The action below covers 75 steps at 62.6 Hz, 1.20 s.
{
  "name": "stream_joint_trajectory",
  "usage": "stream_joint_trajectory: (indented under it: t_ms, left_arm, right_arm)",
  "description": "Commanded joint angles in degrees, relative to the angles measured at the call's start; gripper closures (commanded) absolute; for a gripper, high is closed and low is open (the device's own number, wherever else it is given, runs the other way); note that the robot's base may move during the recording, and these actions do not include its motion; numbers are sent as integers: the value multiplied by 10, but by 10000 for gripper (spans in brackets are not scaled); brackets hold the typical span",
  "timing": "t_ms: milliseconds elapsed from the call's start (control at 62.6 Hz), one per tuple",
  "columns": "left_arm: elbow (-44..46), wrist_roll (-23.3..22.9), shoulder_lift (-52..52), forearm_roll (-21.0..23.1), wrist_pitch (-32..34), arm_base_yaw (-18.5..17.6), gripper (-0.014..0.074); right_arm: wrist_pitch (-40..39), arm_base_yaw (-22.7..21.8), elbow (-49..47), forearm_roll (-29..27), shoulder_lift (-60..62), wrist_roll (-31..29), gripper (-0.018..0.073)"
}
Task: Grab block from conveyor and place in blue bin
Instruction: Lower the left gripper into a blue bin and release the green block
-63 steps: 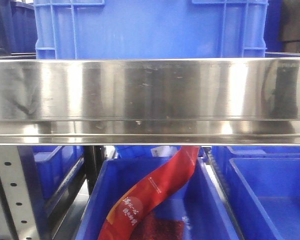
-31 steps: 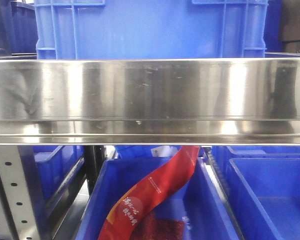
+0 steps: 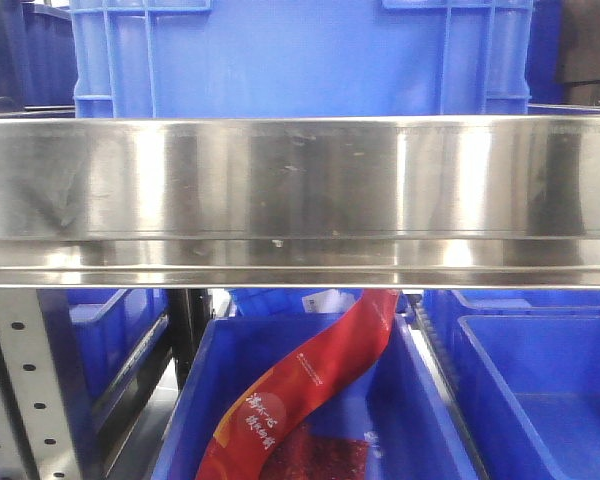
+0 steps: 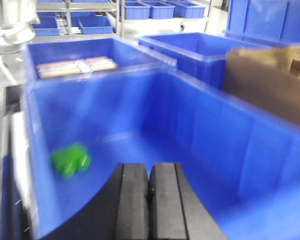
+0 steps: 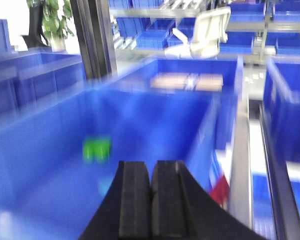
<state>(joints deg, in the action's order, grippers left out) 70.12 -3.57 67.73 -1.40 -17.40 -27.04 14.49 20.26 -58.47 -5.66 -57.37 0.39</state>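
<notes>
While both end effectors sit closed and empty, left end effector (image 4: 149, 200) and right end effector (image 5: 151, 197) overlook the blue bin (image 4: 230, 145).

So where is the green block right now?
The green block lies on the floor of the blue bin, near its left wall in the left wrist view, ahead of the closed left gripper.

hidden, cropped and blurred regions across my three views

my front view is mostly filled by a steel rail (image 3: 300, 200), which hides the lower part of the blue crate (image 3: 300, 55) behind it and the top of the red banner (image 3: 310, 385), whose print is too small to read; both wrist views are motion-blurred, so the green block (image 4: 70, 160) has no clear outline in my blue bin (image 4: 215, 130), and my left gripper (image 4: 149, 197) and right gripper (image 5: 151, 197) are cut by the bottom edge.
</notes>
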Motion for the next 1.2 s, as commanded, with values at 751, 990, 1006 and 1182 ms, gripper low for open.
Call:
stream_joint_trajectory:
  t_ms: [751,990,1006,1182]
  left_arm:
    - [-432,-1,-454,11,77,202,707]
    - [-438,-1,-494,7,77,208,707]
    - [-438,-1,-496,7,77,208,707]
    - [-438,-1,-496,7,77,208,707]
  right_arm:
    - [-113,-135,340,6,278,-4,727]
    - [-116,-135,340,6,328,-4,727]
    - [-117,-135,340,6,331,-4,727]
    - [-133,-135,340,6,347,-4,727]
